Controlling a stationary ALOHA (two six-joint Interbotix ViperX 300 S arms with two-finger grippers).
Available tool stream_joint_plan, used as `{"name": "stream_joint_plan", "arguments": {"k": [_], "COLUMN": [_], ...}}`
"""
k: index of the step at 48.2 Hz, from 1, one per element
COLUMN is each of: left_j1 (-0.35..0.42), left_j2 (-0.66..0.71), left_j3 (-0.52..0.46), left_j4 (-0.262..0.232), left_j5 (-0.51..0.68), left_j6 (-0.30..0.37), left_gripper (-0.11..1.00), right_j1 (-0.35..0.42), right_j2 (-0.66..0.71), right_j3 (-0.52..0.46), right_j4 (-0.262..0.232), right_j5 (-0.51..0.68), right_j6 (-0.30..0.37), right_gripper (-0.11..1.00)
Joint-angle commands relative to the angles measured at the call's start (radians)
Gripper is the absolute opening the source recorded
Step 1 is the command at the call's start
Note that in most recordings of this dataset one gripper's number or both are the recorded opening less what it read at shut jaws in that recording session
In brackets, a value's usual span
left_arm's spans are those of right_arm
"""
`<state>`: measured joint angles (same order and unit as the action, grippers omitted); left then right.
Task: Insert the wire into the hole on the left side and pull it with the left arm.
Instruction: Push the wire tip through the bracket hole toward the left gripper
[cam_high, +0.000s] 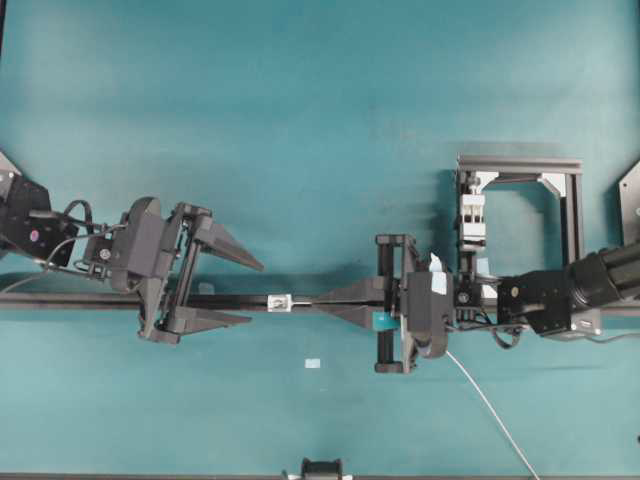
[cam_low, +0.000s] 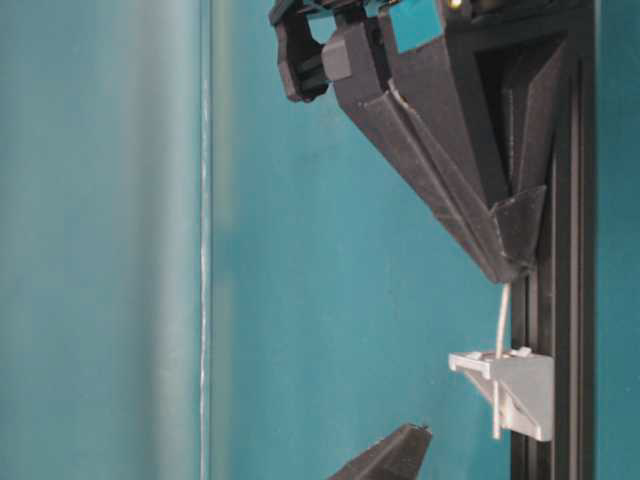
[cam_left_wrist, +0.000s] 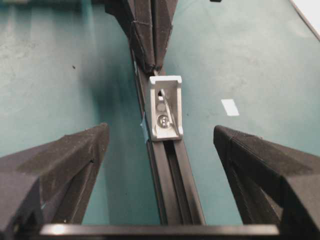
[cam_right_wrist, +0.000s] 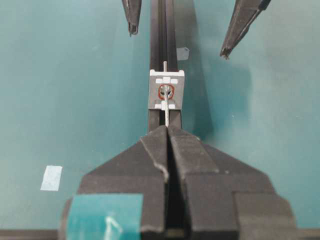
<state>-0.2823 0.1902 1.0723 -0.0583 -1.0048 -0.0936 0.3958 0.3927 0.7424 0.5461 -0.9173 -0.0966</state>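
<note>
My right gripper (cam_right_wrist: 166, 128), marked with teal tape, is shut on the thin pale wire (cam_right_wrist: 166, 116). The wire runs from its tips into the hole (cam_right_wrist: 165, 92) of the small white block (cam_high: 279, 302) on the black rail. A short end of wire pokes out on the block's far side (cam_low: 495, 425). The left arm's gripper (cam_high: 256, 294) is open just left of the block, one finger on each side of the rail and touching nothing. In the left wrist view the block (cam_left_wrist: 165, 107) lies ahead of those open fingers (cam_left_wrist: 75, 160). The slack wire (cam_high: 490, 405) trails toward the front right.
A black rail (cam_high: 230, 301) crosses the teal table from left to right. A pale tape square (cam_high: 313, 363) lies in front of the block. A black frame with a white clamp (cam_high: 520, 200) stands at the back right.
</note>
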Motion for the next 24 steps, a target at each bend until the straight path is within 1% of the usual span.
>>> {"name": "stream_joint_plan", "arguments": {"k": [1,16,24], "left_j1": [0.002,0.002,0.002], "left_j2": [-0.012,-0.012,-0.015], "left_j3": [-0.011,-0.011,-0.011], "left_j4": [0.003,0.003,0.003], "left_j5": [0.002,0.003,0.003], "left_j6": [0.002,0.002,0.002], "left_gripper": [0.65,0.65,0.65], "right_j1": [-0.008,-0.023,-0.032], "right_j2": [-0.009,-0.009,-0.006], "right_j3": [-0.015,-0.037,-0.054], "right_j4": [0.0,-0.003,-0.04], "right_j5": [-0.003,0.023,0.034], "right_j6": [-0.008,-0.012,-0.011], "right_gripper": [0.01,0.01,0.01]}}
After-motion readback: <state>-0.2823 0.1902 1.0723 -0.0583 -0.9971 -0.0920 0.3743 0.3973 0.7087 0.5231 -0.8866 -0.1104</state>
